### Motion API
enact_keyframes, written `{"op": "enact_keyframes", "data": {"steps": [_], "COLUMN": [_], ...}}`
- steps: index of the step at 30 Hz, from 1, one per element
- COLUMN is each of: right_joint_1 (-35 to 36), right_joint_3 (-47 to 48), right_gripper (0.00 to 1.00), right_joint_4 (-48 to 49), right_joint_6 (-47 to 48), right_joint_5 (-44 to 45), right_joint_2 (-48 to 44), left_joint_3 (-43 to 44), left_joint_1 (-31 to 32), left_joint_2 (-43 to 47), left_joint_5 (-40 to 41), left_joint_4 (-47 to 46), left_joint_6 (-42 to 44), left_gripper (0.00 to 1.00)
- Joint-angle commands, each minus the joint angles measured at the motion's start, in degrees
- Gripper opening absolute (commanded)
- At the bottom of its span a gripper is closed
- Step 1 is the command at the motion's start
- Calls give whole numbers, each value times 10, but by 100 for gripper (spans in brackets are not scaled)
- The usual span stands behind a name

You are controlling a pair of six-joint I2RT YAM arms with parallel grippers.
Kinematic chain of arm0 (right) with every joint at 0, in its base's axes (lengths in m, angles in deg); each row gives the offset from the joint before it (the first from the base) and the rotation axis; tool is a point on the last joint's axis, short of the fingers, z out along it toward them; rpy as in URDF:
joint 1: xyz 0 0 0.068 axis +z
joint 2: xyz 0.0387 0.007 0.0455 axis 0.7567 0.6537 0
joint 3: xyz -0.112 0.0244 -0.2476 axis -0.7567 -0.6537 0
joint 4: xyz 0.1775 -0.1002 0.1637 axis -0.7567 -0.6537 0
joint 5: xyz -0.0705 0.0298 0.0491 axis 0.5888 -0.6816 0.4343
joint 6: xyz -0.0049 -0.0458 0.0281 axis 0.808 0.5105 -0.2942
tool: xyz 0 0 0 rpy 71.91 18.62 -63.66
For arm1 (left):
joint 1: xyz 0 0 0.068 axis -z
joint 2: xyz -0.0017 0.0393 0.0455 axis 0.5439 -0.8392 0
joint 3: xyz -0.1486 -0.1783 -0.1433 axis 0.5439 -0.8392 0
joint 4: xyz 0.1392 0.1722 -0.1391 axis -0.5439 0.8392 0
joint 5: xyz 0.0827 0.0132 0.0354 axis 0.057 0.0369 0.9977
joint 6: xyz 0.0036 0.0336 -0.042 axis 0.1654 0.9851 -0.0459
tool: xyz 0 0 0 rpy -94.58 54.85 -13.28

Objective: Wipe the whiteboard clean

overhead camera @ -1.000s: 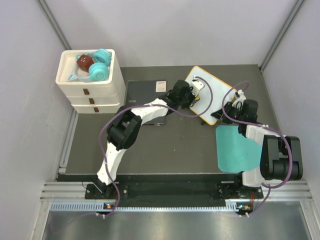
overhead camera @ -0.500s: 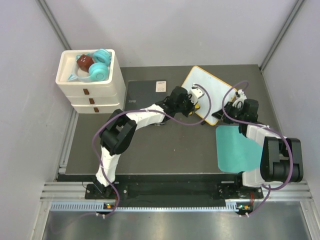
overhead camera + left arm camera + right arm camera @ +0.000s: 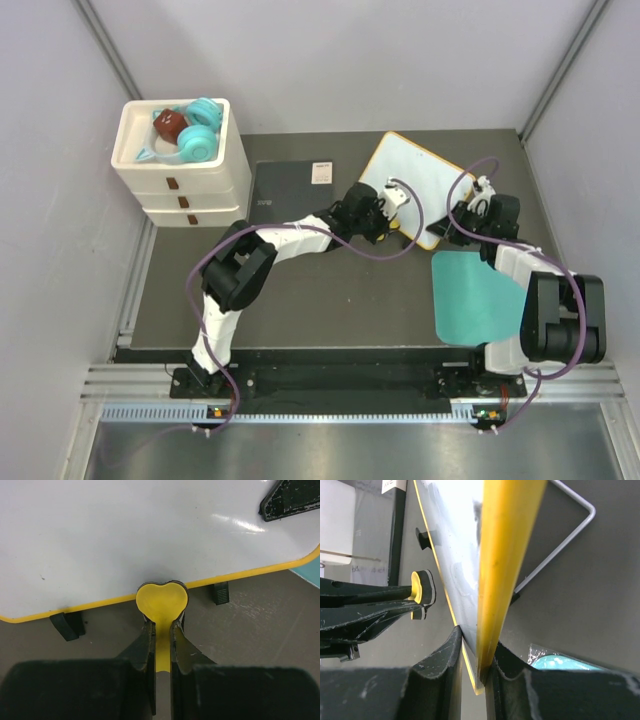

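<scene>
The whiteboard (image 3: 418,178), white with a yellow rim, lies tilted at the table's back right. In the left wrist view its face (image 3: 150,530) looks clean apart from a tiny speck, and its black feet show under the near rim. My left gripper (image 3: 385,213) is shut on a yellow heart-shaped eraser (image 3: 162,600), held at the board's near edge (image 3: 161,626). My right gripper (image 3: 463,213) is shut on the board's right rim (image 3: 505,555), one finger on each face (image 3: 475,642). The eraser also shows in the right wrist view (image 3: 422,595).
A dark grey pad with a white label (image 3: 290,190) lies left of the board. A teal mat (image 3: 475,295) lies under my right arm. A white stack of drawers (image 3: 183,185) with teal headphones on top stands at the back left. Walls close in on both sides.
My left gripper has drawn the eraser back from over the board's face to its near edge. My right gripper has kept its hold on the rim.
</scene>
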Motion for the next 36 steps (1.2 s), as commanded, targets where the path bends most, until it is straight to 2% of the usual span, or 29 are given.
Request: {"op": "enact_keyframes", "data": {"steps": [1,6,13,21,30,36], "right_joint_1": [-10,-11,-20,-25,-25,-26], "right_joint_3": [17,23,12,11,32,28], "right_gripper": [0,0,0,0,0,0], "right_joint_4": [-69,-111,-121,-114,-133,-141], "right_joint_6": [45,29,15,22,40,54], "right_joint_5": [84,92,86,84,87,118], "right_joint_2": [30,54,76,19,-26,-22], "left_joint_3": [-10,-13,-24,-29,-20,-20], "left_joint_1": [0,0,-1,1,6,6], "left_joint_2": [24,31,56,62,38,39], "left_joint_5": [4,1,-17,-59,-36,-25], "left_joint_4": [-25,-28,-41,-38,-32,-22], "left_joint_6": [-8,-9,-15,-29,-44,-31], "left_gripper": [0,0,0,0,0,0]}}
